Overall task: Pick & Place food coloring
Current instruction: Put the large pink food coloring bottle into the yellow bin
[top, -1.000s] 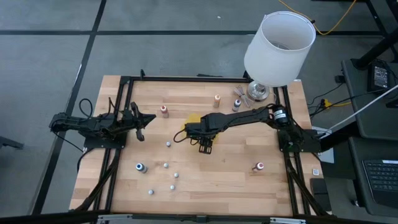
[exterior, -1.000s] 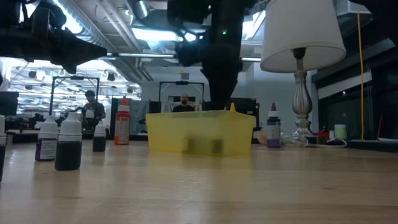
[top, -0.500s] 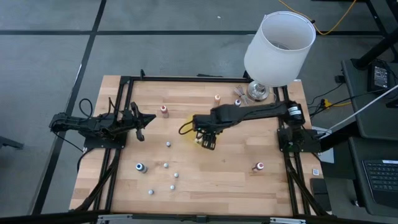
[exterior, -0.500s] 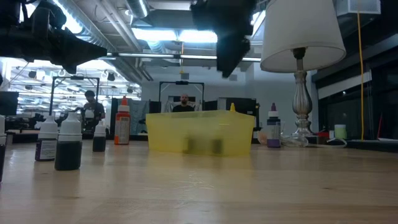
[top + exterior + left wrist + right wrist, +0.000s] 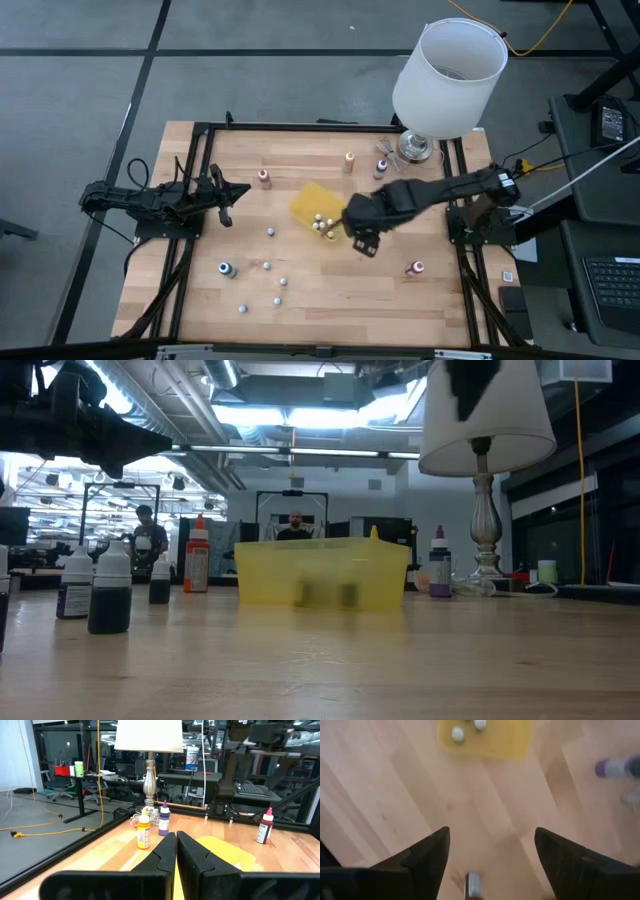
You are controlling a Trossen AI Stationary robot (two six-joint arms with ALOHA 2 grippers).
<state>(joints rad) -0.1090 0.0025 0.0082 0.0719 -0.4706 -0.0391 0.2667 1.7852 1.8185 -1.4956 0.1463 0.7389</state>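
The right gripper [image 5: 366, 243], fingers apart and empty, hangs just right of the yellow tray [image 5: 312, 203], where white-capped food coloring bottles [image 5: 322, 224] stand by its near edge.

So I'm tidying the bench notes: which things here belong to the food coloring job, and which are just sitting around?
Part of the job:
- food coloring bottles, loose on the table
- bottles already in the yellow tray
- right gripper, fingers open, beside the tray

Just lying about:
- lamp
- left gripper, fingers shut, off to the side
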